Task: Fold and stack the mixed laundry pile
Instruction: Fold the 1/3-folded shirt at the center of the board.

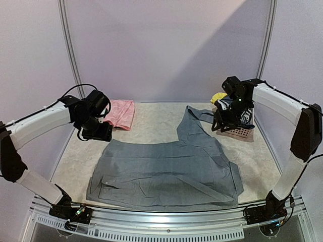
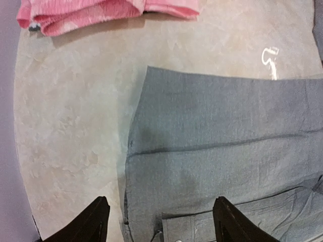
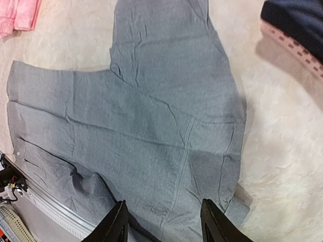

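A grey collared shirt lies spread flat across the middle of the table, one sleeve reaching toward the back. My left gripper hovers over the shirt's left edge, open with nothing between its fingers. My right gripper hangs high over the shirt's right side, also open and empty. More of the laundry pile sits in the pink basket at the back right: a navy piece and a yellow piece.
A folded pink garment lies at the back left, also in the left wrist view. The basket's slatted rim is right of the shirt. A metal rail runs along the table's near edge.
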Controlling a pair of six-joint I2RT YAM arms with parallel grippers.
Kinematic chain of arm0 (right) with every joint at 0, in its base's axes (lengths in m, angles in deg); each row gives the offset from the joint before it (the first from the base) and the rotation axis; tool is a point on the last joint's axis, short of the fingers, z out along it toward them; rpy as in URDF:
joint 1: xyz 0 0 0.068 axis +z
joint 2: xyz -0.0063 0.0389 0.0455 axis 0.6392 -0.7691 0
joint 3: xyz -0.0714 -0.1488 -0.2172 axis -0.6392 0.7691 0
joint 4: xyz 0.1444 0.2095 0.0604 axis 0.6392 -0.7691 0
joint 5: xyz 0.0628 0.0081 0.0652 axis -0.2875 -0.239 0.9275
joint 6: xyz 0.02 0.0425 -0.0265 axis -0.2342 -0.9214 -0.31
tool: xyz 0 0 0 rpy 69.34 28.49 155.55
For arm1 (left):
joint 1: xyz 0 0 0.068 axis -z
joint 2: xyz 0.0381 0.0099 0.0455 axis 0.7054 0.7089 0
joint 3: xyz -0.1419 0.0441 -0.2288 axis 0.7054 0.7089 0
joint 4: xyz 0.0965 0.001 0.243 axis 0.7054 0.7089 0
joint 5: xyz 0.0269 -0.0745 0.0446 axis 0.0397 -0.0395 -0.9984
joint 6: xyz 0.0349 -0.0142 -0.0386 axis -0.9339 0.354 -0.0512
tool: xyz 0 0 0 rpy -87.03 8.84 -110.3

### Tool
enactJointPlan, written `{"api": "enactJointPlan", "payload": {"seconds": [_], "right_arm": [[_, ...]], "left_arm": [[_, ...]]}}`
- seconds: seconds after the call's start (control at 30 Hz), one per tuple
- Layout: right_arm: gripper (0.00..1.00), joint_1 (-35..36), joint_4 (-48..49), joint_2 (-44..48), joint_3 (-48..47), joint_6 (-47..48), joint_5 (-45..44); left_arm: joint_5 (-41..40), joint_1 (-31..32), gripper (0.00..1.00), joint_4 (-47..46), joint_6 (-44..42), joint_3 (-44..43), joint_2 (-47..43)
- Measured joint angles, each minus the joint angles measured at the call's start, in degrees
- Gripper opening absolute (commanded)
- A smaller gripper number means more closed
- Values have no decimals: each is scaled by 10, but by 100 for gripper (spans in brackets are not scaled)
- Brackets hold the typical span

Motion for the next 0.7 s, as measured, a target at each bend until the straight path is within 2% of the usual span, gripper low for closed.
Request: {"api": "enactJointPlan", "payload": {"seconds": [0.17, 0.47, 0.7], "right_arm": [[52, -14, -2, -12, -30, 10, -8], [53, -48, -10, -41, -59, 30, -14], [53, -53, -12, -45, -66, 37, -15]], "left_arm": [[-10, -33, 81, -26, -32, -18, -24], [14, -108, 99, -84, -72, -19, -23], [51, -176, 100, -110, -77, -30, 15]]}}
